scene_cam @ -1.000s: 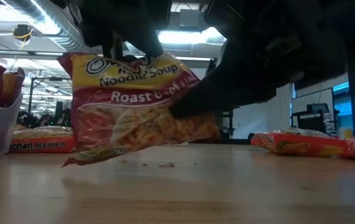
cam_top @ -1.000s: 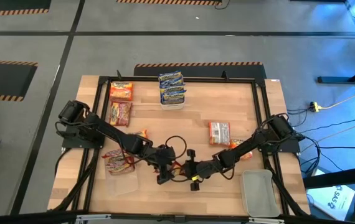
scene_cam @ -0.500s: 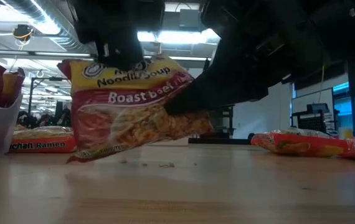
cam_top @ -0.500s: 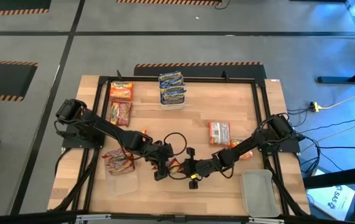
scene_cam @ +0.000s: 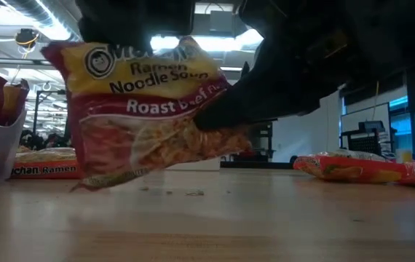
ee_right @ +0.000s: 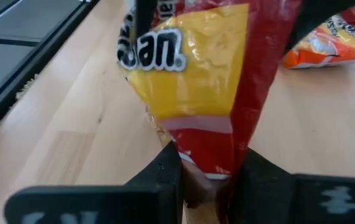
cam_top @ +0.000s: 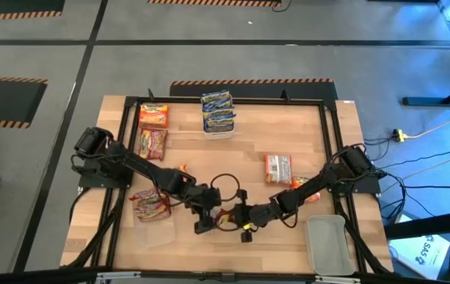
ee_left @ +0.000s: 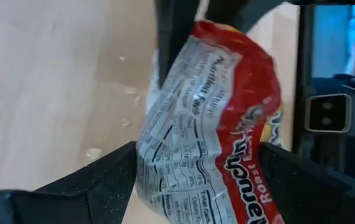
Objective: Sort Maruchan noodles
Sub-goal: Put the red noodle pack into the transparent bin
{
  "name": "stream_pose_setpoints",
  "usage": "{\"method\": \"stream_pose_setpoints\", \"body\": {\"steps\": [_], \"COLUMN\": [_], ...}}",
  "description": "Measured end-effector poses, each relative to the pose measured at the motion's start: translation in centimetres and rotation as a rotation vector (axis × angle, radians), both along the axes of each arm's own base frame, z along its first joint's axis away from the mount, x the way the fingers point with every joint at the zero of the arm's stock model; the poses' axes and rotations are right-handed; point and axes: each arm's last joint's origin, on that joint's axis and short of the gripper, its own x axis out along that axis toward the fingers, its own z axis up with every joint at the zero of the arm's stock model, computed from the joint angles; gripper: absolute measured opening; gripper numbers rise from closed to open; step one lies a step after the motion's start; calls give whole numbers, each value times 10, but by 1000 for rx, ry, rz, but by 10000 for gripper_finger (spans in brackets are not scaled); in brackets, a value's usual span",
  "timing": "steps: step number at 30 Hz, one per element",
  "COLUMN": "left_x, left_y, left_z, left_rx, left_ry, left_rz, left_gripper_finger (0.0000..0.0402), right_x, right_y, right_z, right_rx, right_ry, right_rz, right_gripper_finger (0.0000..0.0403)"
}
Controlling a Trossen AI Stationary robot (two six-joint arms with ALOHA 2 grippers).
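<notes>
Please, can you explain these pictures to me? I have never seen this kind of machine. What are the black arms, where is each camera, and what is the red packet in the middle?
These are two robot arms at a wooden table. One camera looks straight down from above, one sits at table height, and one rides on each wrist.

The red packet is roast beef ramen. The right gripper has its jaws shut on one end of it, holding it tilted with its lower edge near the table. The left gripper is around the packet with open jaws, not gripping.

From above you also see blue packets in a tub at the far edge, more red and orange packets on the left, two red and orange packets on the right, and a clear tub near the right arm.
</notes>
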Motion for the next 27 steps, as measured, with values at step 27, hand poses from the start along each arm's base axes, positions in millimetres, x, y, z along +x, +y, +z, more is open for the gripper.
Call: {"method": "stream_pose_setpoints", "body": {"steps": [27], "left_x": [-1], "left_y": [1], "left_z": [-1], "left_rx": [-16], "left_ry": [42], "left_rz": [86], "left_gripper_finger": [322], "right_x": [6], "right_y": [-13], "right_z": [0], "right_rx": [107], "right_ry": [6], "right_rz": [-105], "right_gripper_finger": [60]}}
